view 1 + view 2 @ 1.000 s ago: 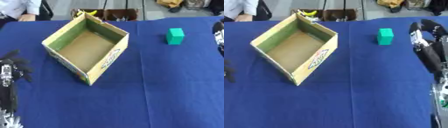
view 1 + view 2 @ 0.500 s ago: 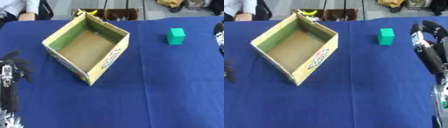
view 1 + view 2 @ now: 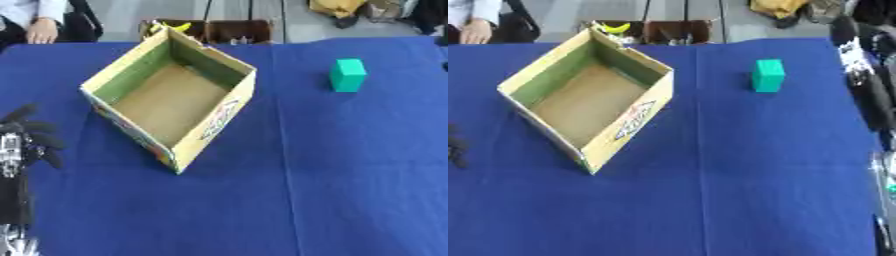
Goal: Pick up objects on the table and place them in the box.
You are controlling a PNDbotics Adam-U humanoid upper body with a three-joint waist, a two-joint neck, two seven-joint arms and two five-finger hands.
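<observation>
1. Blue cloth is covering the whole table (image 3: 350, 200) in the left eye view, with floor and a few odd items lying beyond its far edge.
2. An open cardboard box (image 3: 171, 102) is sitting turned at an angle on the cloth, and it is showing nothing inside but its bare brown floor.
3. A small green block (image 3: 347, 75) is standing well to the right of the box, a little farther back than the box's middle, touching nothing.
4. Left of the box, near the picture's edge, the left hand (image 3: 22, 142) is resting above the cloth with its dark fingers spread and holding nothing.
5. In the right eye view the right hand (image 3: 859, 47) is showing at the right edge, beyond the block as seen from the box; whether its fingers are spread or curled, I cannot tell.
6. Compared with a second ago, the box and the block are lying just where they were, and the right hand is sitting slightly higher in the picture, with the left barely shifted.
7. That suggests the task is only starting: the block is waiting to be picked up, and the right hand is the nearer one for reaching it.
</observation>
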